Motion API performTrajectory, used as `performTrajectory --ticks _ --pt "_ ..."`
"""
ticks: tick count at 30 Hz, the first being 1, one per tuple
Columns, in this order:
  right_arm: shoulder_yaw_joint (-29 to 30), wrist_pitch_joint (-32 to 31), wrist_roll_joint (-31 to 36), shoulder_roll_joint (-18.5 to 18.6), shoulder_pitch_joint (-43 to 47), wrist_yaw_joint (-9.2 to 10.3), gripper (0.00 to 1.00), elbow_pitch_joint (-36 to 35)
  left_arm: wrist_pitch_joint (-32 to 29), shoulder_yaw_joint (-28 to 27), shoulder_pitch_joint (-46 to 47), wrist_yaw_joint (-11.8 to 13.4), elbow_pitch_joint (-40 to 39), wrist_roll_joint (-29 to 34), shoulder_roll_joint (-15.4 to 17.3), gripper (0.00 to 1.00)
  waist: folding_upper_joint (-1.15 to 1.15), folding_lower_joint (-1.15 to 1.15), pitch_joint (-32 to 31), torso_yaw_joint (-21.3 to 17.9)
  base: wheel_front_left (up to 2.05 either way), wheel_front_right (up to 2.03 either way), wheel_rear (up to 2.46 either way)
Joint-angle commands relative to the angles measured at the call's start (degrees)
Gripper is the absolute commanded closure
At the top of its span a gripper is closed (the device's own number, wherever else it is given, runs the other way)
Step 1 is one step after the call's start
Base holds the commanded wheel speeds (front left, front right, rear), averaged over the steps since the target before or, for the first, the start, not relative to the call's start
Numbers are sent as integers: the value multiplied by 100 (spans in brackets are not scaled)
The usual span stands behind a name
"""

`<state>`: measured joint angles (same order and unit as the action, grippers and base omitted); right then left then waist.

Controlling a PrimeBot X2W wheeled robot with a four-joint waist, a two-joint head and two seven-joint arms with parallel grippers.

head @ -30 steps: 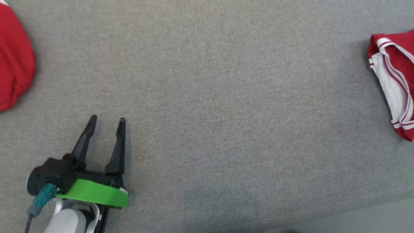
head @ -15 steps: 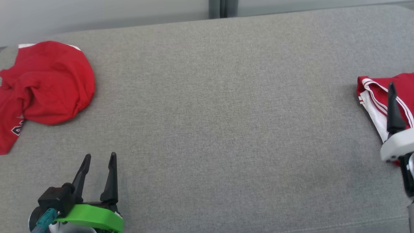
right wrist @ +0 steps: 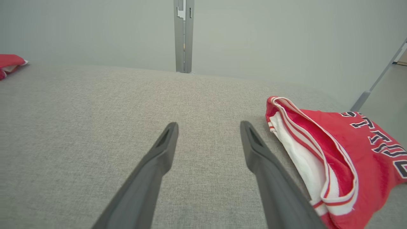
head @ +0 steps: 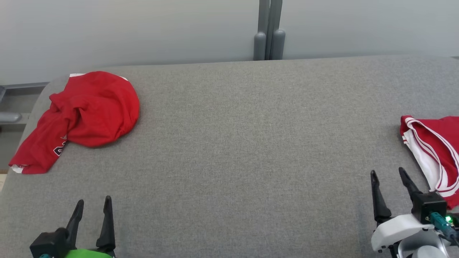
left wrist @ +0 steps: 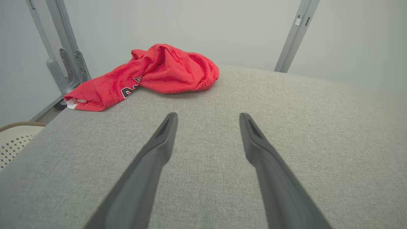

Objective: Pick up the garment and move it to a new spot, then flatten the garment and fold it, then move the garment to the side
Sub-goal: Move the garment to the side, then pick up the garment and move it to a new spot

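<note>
The crumpled red garment (head: 89, 111) lies heaped at the worktop's (head: 244, 143) far left corner, one end trailing along the left edge. It looks light, limp mesh knit, likely to sag and bunch, so a pinch on a raised fold or the hem near the left edge seems best. The left hand (head: 93, 200) sits by the near left corner, fingers spread wide, holding nothing and well apart from the heap. The right hand (head: 387, 172), equally spread and empty, is by the right edge, just beside a folded red-and-white garment (head: 435, 143).
</note>
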<state>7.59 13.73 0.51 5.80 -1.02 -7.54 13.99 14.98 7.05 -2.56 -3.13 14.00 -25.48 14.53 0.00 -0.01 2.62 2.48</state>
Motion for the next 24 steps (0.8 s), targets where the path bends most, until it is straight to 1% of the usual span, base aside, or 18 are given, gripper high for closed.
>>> performTrajectory --ticks 1,5,9,16,24 --pt "-47 79 49 -66 109 10 0 112 23 -131 -179 -60 12 48 -74 0 0 1 -175 -16 0 0 0" --pt "-211 148 78 -149 146 9 0 298 21 -413 -406 -132 -12 141 -232 0 0 1 -288 -30 0 0 0" --pt "-284 148 -27 -228 216 10 0 155 19 -616 -537 -203 -45 258 -387 0 0 1 -351 14 0 0 0" --pt "-325 151 4 -269 302 9 0 89 19 -745 -524 -322 -35 438 -544 0 0 1 -406 82 0 0 0" --pt "-360 152 37 -280 289 10 0 154 19 -821 -502 -383 3 545 -648 0 0 1 -426 139 0 0 0"
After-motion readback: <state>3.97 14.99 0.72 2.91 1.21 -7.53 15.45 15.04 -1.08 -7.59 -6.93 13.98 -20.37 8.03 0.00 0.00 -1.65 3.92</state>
